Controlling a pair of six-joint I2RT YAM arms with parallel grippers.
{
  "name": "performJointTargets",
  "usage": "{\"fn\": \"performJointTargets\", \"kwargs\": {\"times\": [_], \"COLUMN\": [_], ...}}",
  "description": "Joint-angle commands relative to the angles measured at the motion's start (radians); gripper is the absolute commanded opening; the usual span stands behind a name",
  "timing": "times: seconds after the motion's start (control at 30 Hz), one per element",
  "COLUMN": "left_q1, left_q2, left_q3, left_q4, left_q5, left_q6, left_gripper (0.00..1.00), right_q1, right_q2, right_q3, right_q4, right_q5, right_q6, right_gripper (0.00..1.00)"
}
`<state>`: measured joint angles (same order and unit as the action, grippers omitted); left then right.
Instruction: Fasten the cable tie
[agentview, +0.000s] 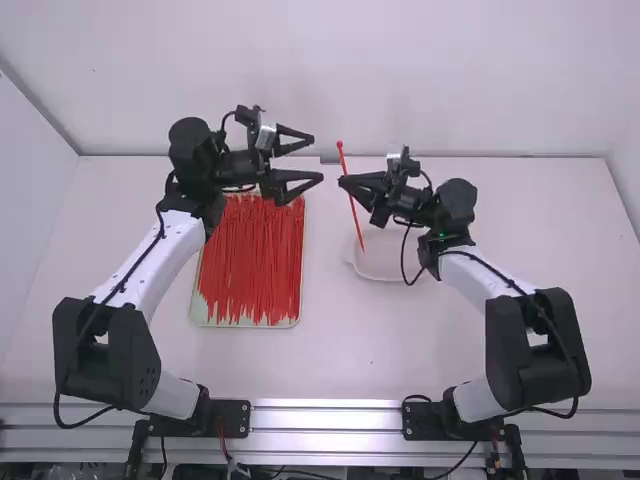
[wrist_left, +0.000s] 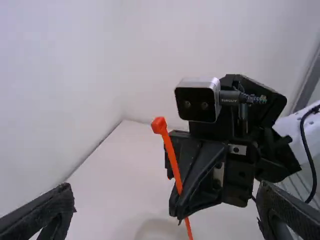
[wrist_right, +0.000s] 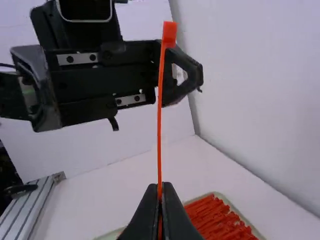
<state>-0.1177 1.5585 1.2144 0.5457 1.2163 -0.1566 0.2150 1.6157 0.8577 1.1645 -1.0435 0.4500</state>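
Tie (agentview: 343, 160) is straight, not yet looped: right hand (wrist_right: 160, 200) is clamped on its strap, upright over mid-counter, head up; left hand (agentview: 315, 160), fingers apart, just left; threading and cinching remain.

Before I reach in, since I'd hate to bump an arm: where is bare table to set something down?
Free: the near table between the tray and the arm bases, and the right side past the right arm. Crowded: the far middle, where the open left gripper faces the right gripper holding a red tie by a white dish.
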Motion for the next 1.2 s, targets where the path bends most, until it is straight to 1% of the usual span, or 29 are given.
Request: {"fn": "performJointTargets", "kwargs": {"times": [0.0, 0.13, 0.17, 0.33, 0.4, 0.53, 0.63, 0.83, 0.97, 1.0, 1.03, 1.1, 1.17], "left_q1": [0.0, 0.0, 0.0, 0.0, 0.0, 0.0, 0.0, -0.013, -0.01, -0.019, -0.023, -0.029, -0.024], "left_q2": [0.0, 0.0, 0.0, 0.0, 0.0, 0.0, 0.0, 0.0, 0.0, 0.0, 0.0, 0.0, 0.0], "left_q3": [0.023, 0.023, 0.023, 0.023, 0.023, 0.023, 0.023, 0.023, 0.023, 0.023, 0.023, 0.023, 0.023], "left_q4": [0.026, 0.121, 0.174, 0.33, 0.356, 0.417, 0.465, 0.483, 0.456, 0.451, 0.447, 0.452, 0.453], "left_q5": [0.025, 0.083, 0.113, 0.119, 0.115, 0.049, 0.056, 0.113, 0.111, 0.112, 0.111, 0.111, 0.112], "left_q6": [0.005, -0.05, -0.083, -0.22, -0.238, -0.35, -0.378, -0.378, -0.378, -0.378, -0.377, -0.378, -0.379], "left_gripper": [0.95, 0.95, 0.96, 0.98, 0.98, 0.99, 1.0, 0.99, 0.94, 0.88, 0.84, 0.79, 0.68], "right_q1": [0.019, 0.052, 0.061, 0.084, 0.083, 0.09, 0.114, 0.147, 0.151, 0.151, 0.151, 0.157, 0.159], "right_q2": [0.01, 0.01, 0.01, 0.01, 0.01, 0.01, 0.01, 0.01, 0.01, 0.01, 0.01, 0.01, 0.01], "right_q3": [0.027, 0.027, 0.027, 0.027, 0.027, 0.027, 0.027, 0.027, 0.027, 0.027, 0.027, 0.027, 0.027], "right_q4": [0.039, 0.118, 0.137, 0.194, 0.205, 0.276, 0.299, 0.294, 0.296, 0.298, 0.298, 0.298, 0.294], "right_q5": [0.001, 0.005, 0.017, 0.075, 0.09, 0.14, 0.152, 0.147, 0.147, 0.146, 0.146, 0.147, 0.147], "right_q6": [0.021, 0.014, 0.014, 0.017, 0.018, 0.025, 0.023, 0.017, 0.018, 0.018, 0.018, 0.018, 0.018], "right_gripper": [0.0, 0.0, 0.0, 0.0, 0.0, 0.0, 0.0, 0.0, 0.0, 0.0, 0.0, 0.0, 0.0]}}
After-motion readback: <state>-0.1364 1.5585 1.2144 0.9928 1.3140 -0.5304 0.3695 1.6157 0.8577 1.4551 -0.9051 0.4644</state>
